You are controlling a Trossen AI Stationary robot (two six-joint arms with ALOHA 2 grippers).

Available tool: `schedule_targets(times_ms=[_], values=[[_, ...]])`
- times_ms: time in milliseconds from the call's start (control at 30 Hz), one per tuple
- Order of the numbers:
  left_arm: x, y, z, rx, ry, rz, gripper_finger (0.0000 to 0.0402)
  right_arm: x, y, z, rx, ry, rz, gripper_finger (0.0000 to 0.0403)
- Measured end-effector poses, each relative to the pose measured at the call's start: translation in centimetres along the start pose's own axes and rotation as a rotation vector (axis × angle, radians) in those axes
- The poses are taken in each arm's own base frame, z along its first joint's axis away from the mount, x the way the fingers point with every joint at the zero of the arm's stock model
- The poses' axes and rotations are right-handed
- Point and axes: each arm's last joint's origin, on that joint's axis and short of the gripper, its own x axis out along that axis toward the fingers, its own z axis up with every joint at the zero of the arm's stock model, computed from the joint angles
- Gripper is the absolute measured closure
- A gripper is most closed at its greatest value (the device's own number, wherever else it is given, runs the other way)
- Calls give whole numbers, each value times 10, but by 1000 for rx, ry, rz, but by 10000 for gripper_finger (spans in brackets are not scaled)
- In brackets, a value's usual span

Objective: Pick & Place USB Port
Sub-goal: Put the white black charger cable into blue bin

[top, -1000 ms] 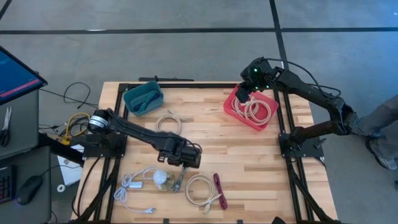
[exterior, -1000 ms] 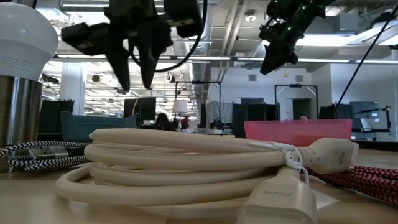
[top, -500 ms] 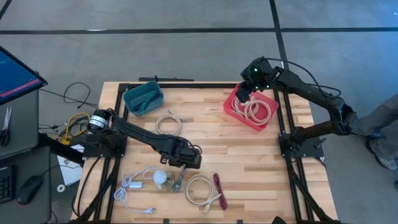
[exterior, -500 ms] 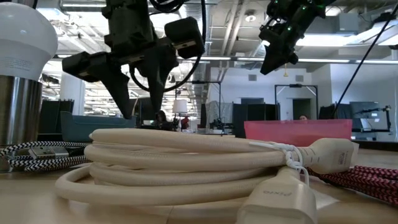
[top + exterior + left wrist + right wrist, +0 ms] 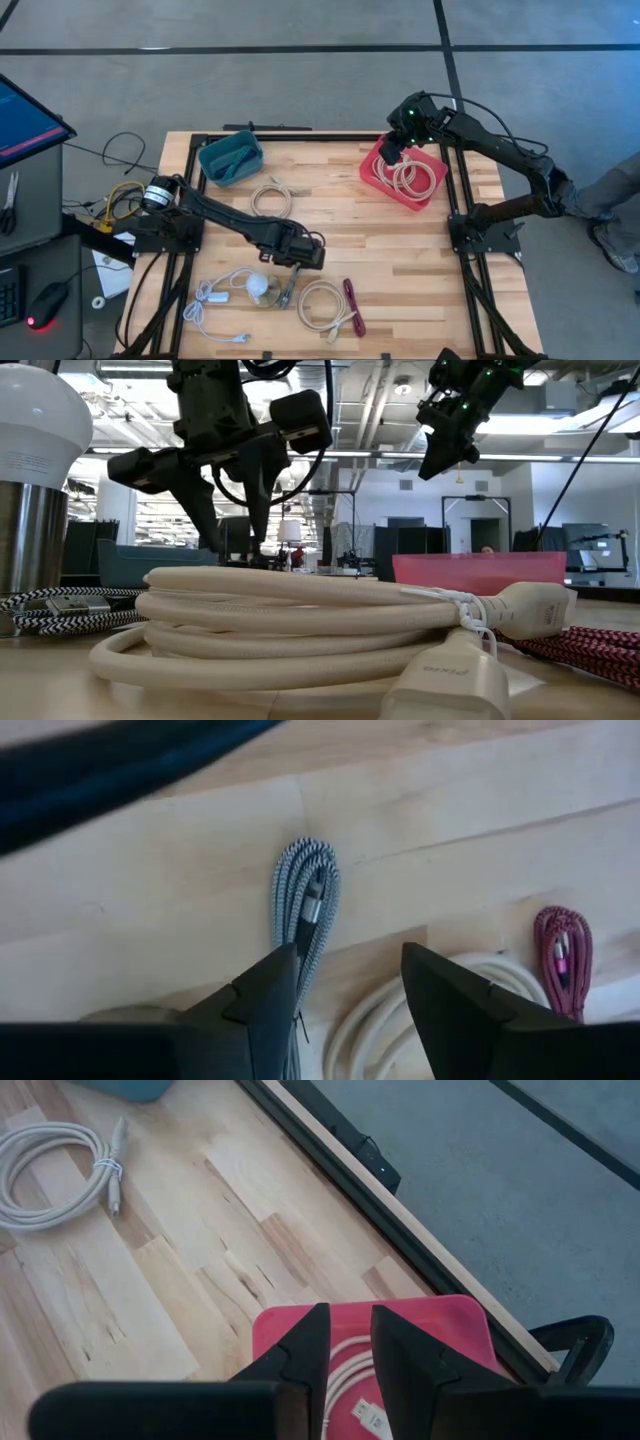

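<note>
Hovering spread-fingered, the left gripper [image 5: 345, 1005] straddles the grey braided cable [image 5: 305, 905] – descending off-centre could snag the cream cable [image 5: 380, 1010] beside it – right gripper [image 5: 345, 1350], narrow-gapped and empty, over the red bin [image 5: 378, 172]

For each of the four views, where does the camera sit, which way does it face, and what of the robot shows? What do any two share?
High: overhead, facing down; table, both arms.
Low: table height, facing the room across a cream cable coil; both grippers hang above.
Left wrist: looks down past open left gripper at a grey braided cable.
Right wrist: looks past right gripper at the red bin.
Shared: the red bin shows in the high, low and right wrist views.
</note>
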Motion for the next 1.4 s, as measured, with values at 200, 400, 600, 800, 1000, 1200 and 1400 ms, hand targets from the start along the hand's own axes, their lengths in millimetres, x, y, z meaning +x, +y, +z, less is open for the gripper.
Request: schedule_targets(times_ms=[200, 400, 600, 800, 1000, 1200, 1400], values=[[13, 0, -2, 5, -1, 33, 220, 0, 0, 0, 0, 0, 0, 334], [33, 2, -4, 7, 17, 86, 220, 0, 0, 0, 0, 0, 0, 334], [49, 2, -7, 9, 63, 110, 220, 0, 0, 0, 0, 1, 0, 334], [52, 2, -8, 13, 61, 115, 233, 0, 0, 0, 0, 1, 0, 334], [53, 4, -9, 14, 58, 131, 310, 0, 0, 0, 0, 0, 0, 334], [53, 0, -9, 15, 62, 86, 386, 0, 0, 0, 0, 0, 0, 334], [38, -5, -7, 65, 35, 21, 385, 0, 0, 0, -1, 0, 0, 334]])
